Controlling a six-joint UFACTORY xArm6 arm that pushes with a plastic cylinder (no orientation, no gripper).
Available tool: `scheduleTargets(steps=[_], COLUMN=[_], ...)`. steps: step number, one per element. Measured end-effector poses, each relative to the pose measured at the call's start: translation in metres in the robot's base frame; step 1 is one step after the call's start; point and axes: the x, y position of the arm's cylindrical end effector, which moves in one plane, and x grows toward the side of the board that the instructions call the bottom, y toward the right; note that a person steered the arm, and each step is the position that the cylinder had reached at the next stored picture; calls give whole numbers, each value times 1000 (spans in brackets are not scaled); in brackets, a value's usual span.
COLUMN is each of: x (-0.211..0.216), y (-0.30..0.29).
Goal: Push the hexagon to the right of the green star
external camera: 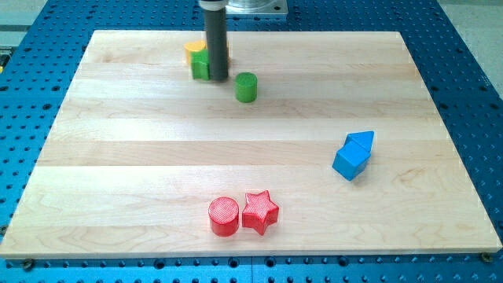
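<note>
Wooden board (118,157), two red, two blue, two green blocks, two yellow (partly hidden), my tip (218,78) touching green block (200,65)

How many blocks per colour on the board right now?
Red: 2, cylinder and star
Blue: 2, touching, upper and lower
Green: 2, cylinder and a block partly behind the rod
Yellow: 2, both partly hidden
Total: 8

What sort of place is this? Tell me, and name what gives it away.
Probably a robotics lab bench: a wooden board lies on a blue perforated table, small coloured blocks such as the red star are scattered on it, and my tip rests beside a green block.
</note>
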Motion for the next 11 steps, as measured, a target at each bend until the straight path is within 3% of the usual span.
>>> scheduleTargets(steps=[2, 3, 4, 5, 6, 8, 10, 11], x=[0, 44, 56, 38, -14, -25, -59, -80], y=[-121, -135, -79, -28, 2, 88, 74, 39])
